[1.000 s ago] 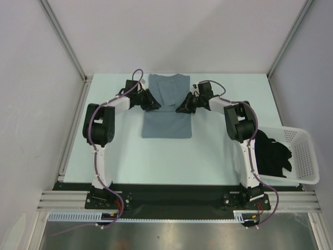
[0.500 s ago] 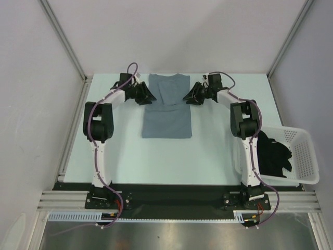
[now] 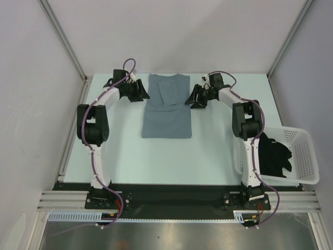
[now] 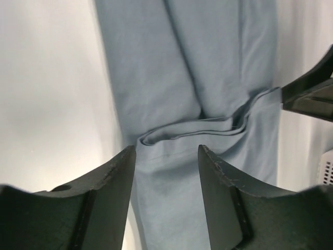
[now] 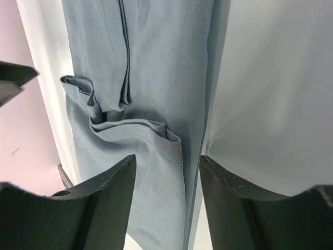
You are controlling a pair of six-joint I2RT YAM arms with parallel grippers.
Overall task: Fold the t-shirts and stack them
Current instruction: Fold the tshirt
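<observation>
The slate grey-blue t-shirt [image 3: 167,117] lies flat at the back middle of the table, narrowed to a long strip with a rumpled cross fold near its middle [image 4: 208,78] [image 5: 151,62]. My left gripper [image 3: 142,95] [image 4: 166,153] hovers at the shirt's left edge, open, with only cloth seen beneath its jaws. My right gripper [image 3: 194,100] [image 5: 167,161] sits at the shirt's right edge, open and holding nothing. The black t-shirt [image 3: 273,153] lies bunched inside the basket.
A white lattice basket [image 3: 308,151] stands at the table's right front edge beside the right arm. Metal frame posts and white walls enclose the table. The right gripper's fingers [image 4: 312,99] show at the left wrist view's right edge.
Both grippers have opened, let go of the grey-blue shirt and drawn outward to its sides. The shirt stays lying with its fold.
</observation>
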